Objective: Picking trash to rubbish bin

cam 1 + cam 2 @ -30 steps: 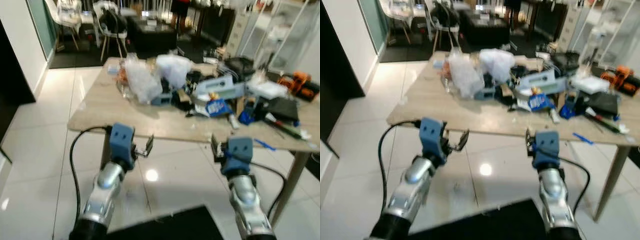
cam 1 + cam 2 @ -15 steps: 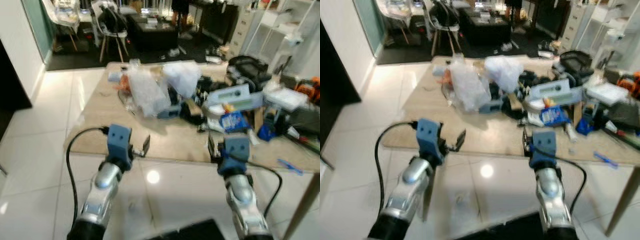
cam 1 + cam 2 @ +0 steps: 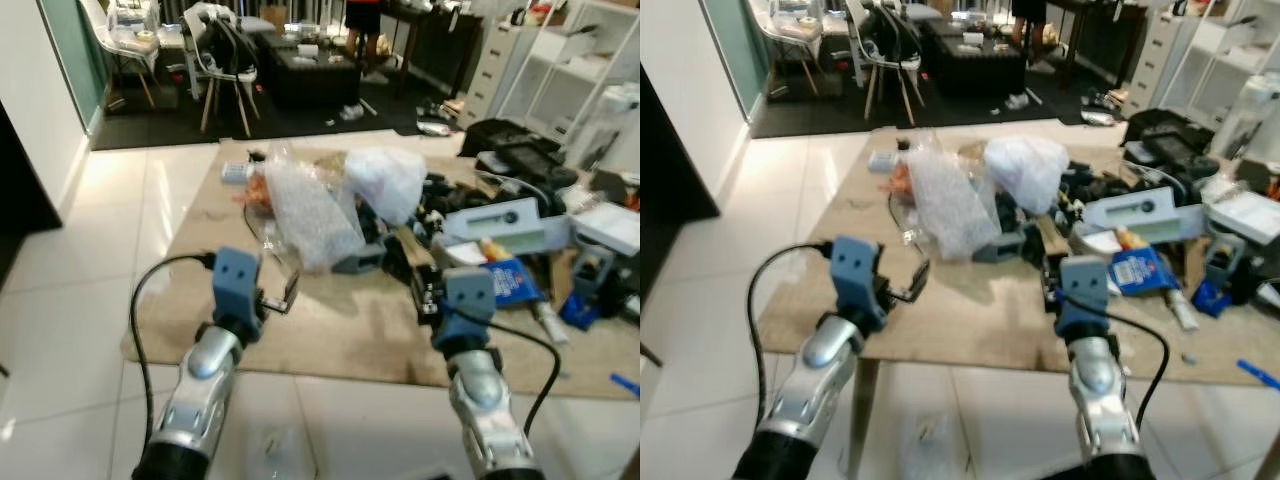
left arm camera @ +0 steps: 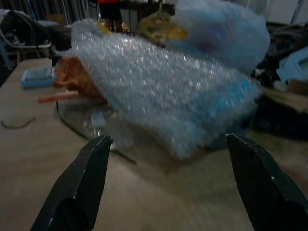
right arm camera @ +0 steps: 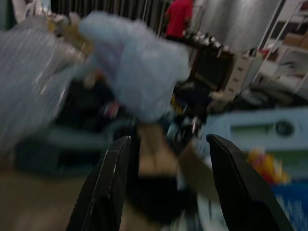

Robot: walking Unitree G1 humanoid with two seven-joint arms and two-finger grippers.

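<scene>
Left gripper [image 3: 282,297] is hovering w/ fingers spread wide, lower left of centre in the left eye view, over the near part of the beige table [image 3: 200,250]. In the left wrist view its two black fingers [image 4: 79,185] are framing a wad of bubble wrap [image 4: 159,101], apart from it, not touching. Right gripper [image 3: 1050,290] is hanging lower centre-right, fingers parted too; its wrist view is blurry, fingers [image 5: 108,187] pointing toward a pale plastic bag [image 5: 139,72] and dark clutter below it.

Trash is sitting mid-table, centre of frame: bubble wrap [image 3: 310,210] w/ something orange [image 3: 255,190] tucked at its left end, white plastic bag [image 3: 385,180] just beside it on the right. Further right: grey box [image 3: 500,220], blue packet [image 3: 510,282], misc. dark items. Chairs [image 3: 225,50] are standing at upper left, beyond the table, on a dark floor [image 3: 70,300].
</scene>
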